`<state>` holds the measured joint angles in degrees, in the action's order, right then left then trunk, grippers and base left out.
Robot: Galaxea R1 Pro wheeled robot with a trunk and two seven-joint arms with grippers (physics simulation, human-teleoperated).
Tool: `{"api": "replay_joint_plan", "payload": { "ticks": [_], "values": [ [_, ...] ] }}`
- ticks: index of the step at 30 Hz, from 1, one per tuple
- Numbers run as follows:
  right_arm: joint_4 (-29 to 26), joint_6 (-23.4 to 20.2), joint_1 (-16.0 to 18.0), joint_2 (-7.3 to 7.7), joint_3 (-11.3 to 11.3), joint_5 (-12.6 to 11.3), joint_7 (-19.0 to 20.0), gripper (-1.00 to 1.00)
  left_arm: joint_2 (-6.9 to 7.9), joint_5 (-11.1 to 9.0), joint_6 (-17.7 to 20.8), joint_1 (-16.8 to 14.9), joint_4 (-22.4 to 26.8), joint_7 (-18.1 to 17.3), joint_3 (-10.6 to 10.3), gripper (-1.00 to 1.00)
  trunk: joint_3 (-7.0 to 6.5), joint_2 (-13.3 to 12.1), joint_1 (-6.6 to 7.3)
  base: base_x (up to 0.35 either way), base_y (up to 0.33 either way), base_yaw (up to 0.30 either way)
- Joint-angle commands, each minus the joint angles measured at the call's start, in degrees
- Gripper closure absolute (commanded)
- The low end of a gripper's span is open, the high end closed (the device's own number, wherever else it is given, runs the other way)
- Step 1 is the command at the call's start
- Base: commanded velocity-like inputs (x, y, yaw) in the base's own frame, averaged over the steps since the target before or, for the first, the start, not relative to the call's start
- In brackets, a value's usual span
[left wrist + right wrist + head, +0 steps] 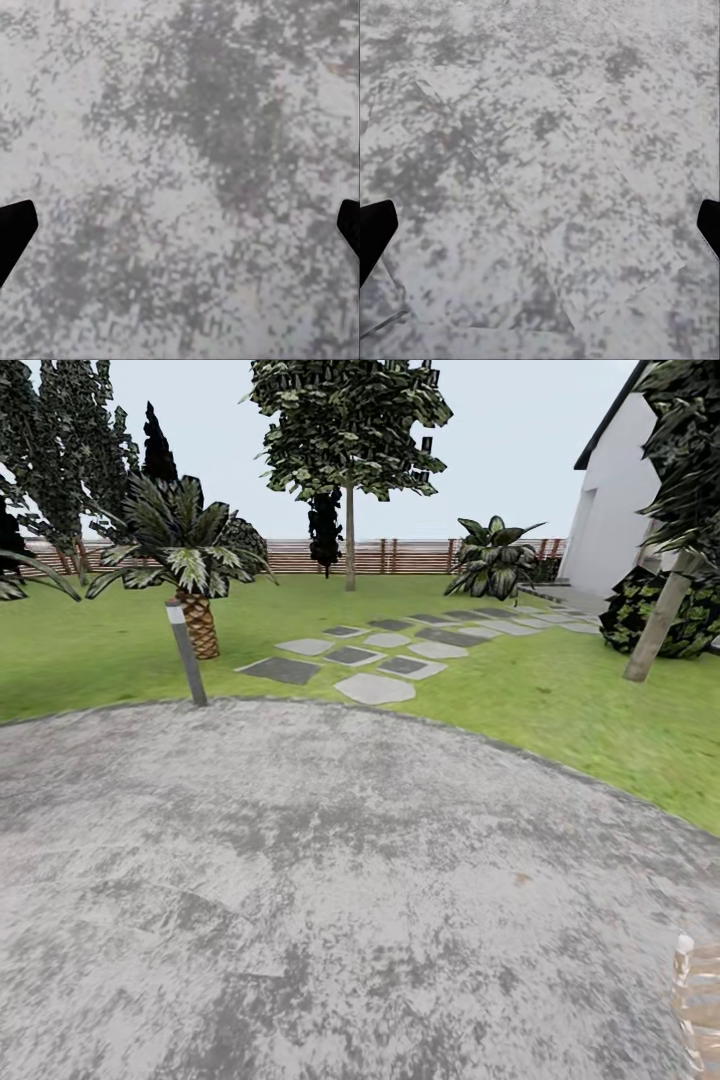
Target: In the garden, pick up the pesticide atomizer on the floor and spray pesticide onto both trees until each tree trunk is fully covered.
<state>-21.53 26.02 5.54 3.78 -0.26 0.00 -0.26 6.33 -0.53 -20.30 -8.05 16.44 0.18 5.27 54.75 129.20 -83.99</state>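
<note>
1. Garden lawn [90,650]: we see wide green grass behind a mottled grey paved circle [300,880].
2. Leaning grey-tan tree trunk [655,622], smooth, at far right.
3. Left gripper [180,225] and right gripper [540,225]: fingers wide apart, holding nothing, above pavement.

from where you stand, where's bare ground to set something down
The grey concrete pad straight ahead is bare from the short post light at its far left edge across to the lawn on the right. Both open grippers, left and right, hang over it. Beyond, the stepping stones and palm crowd the grass.
</note>
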Motion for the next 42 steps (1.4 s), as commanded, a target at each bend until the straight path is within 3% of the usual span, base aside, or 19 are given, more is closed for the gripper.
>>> {"api": "replay_joint_plan", "payload": {
  "ticks": [1, 42],
  "values": [
    [0.0, 0.0, 0.0, 0.0, 0.0, 0.0, 0.0, -1.0, 0.0, 0.0, 0.0, -0.01, 0.0, 0.0, 0.0, -1.0, 0.0, 0.0, 0.0, 0.34, 0.015, 0.0],
    [0.0, 0.0, 0.0, 0.0, 0.09, 0.07, 0.01, -1.0, 0.0, 0.01, -0.09, -0.02, 0.0, 0.0, 0.0, -1.0, 0.0, 0.0, 0.0, 0.34, 0.001, 0.0]
  ]
}}
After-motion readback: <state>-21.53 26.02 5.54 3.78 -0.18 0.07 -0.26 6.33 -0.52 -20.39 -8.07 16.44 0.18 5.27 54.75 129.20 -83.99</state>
